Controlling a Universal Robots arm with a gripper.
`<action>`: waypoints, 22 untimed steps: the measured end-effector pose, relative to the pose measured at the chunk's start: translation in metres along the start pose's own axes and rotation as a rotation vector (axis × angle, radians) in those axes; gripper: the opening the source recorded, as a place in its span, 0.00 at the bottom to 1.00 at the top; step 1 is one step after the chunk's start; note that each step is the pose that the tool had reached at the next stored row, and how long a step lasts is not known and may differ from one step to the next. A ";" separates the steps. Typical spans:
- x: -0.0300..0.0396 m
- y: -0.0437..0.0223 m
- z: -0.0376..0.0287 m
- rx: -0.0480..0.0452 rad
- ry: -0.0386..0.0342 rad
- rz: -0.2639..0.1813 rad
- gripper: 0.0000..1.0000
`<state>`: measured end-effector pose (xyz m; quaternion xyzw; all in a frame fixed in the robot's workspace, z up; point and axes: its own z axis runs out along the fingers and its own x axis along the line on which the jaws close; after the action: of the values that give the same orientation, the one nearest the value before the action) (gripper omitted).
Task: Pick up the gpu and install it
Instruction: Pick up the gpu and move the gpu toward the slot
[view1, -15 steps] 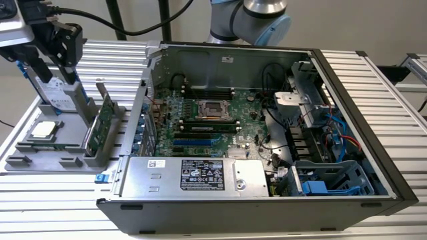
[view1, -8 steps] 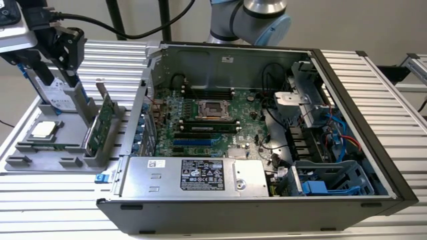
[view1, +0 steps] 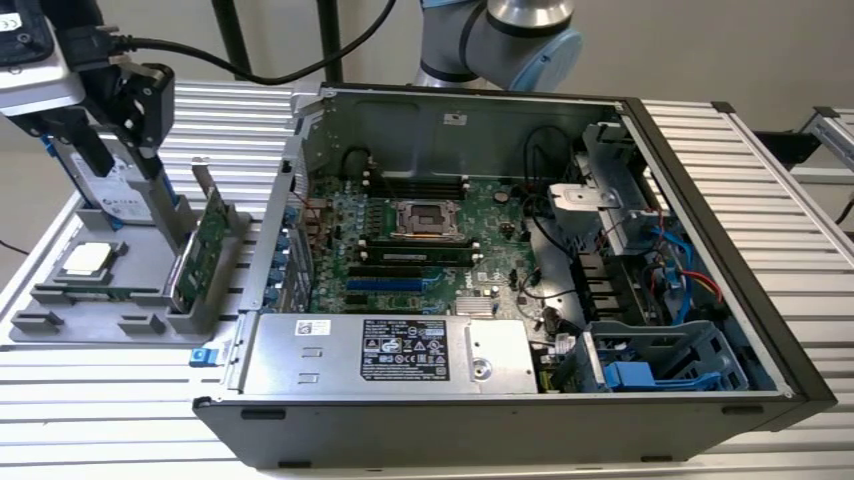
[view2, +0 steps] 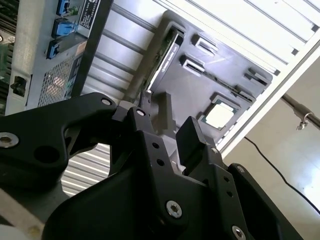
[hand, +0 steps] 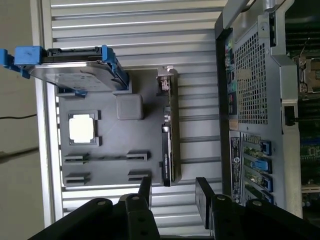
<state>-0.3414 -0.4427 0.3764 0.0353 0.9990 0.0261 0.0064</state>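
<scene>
The gpu (view1: 200, 255) stands on edge in a slot of the grey holder tray (view1: 80, 325), at the exterior view's left of the open computer case (view1: 534, 250). Its green board faces the case and its silver bracket points up. In the first wrist view the gpu (hand: 167, 135) shows edge-on, with my gripper (hand: 174, 192) open and short of the card's end. In the second wrist view the gpu (view2: 162, 55) lies beyond the gripper (view2: 175, 120), whose black fingers (view2: 192, 140) hold nothing. My gripper (view1: 138, 110) hangs above the tray in the exterior view.
A silver hard drive with a blue frame (hand: 70, 70) stands in the tray beside the gpu. A processor chip (hand: 81, 127) lies flat and a thin memory stick (hand: 107, 157) stands on edge in the tray. The case's motherboard (view1: 400, 250) is exposed. The table is ribbed aluminium (view1: 120, 400).
</scene>
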 end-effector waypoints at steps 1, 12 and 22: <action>-0.0001 -0.0001 0.0008 -0.0001 -0.0005 0.000 1.00; -0.0002 -0.0002 0.0021 -0.0002 -0.0025 0.000 1.00; -0.0002 -0.0003 0.0043 -0.0011 -0.0151 -0.001 1.00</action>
<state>-0.3411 -0.4428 0.3721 0.0350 0.9989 0.0264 0.0140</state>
